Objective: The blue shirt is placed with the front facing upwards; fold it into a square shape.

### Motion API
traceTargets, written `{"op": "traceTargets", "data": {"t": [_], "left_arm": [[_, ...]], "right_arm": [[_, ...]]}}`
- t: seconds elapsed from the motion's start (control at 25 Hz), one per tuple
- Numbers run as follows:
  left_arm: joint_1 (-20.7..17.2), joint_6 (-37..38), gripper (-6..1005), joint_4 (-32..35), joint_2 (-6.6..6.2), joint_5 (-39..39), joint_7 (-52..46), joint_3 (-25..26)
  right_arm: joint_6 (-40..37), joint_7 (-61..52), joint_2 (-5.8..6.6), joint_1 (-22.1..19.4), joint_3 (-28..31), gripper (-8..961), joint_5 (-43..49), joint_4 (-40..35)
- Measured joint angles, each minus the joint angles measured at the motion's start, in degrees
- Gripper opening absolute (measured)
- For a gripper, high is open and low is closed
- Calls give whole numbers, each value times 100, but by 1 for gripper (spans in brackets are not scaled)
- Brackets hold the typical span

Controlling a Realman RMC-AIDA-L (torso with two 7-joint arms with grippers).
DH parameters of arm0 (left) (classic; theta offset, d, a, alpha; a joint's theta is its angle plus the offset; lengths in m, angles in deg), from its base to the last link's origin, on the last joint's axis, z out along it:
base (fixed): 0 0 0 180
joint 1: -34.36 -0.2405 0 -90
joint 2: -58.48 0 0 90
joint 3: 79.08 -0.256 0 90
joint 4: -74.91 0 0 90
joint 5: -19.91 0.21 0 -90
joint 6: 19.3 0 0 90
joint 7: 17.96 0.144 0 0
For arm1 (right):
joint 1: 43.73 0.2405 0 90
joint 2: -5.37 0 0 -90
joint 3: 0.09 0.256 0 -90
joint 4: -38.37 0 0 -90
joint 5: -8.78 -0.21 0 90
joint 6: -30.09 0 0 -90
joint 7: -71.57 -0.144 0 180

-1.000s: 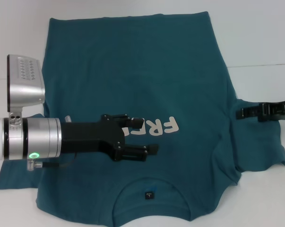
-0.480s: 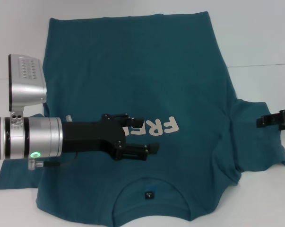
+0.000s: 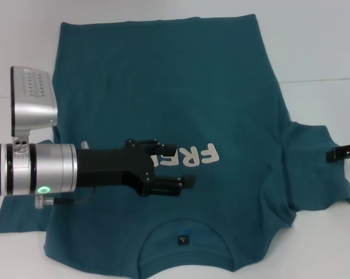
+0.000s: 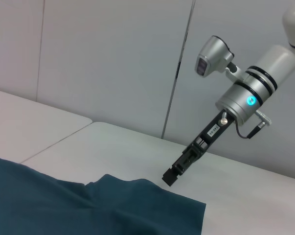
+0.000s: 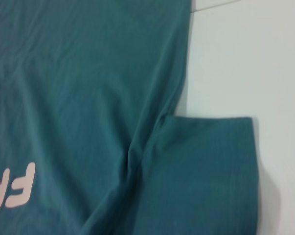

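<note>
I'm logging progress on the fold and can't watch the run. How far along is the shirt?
Nothing is folded yet: the blue shirt lies flat, front up, lettering showing, both sleeves spread out. In hand: the left gripper hovers open over the chest holding nothing; the right gripper hangs over the outer edge of the sleeve on that side, clear of the cloth. All folds into a square remain.

Even, bright overhead light; soft shadow beside the sleeve in the right wrist view. Glare on the left gripper's (image 3: 183,165) silver housing. Right wrist view slightly soft; the head view sharp.
</note>
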Motion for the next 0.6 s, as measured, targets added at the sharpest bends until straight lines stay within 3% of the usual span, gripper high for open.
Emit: {"op": "traceTargets", "data": {"t": [0.6], "left_arm": [[19,1,875,-9,12,0,0,-8]], "right_arm": [[123,60,-150,-91,-13,890,0,59]]}}
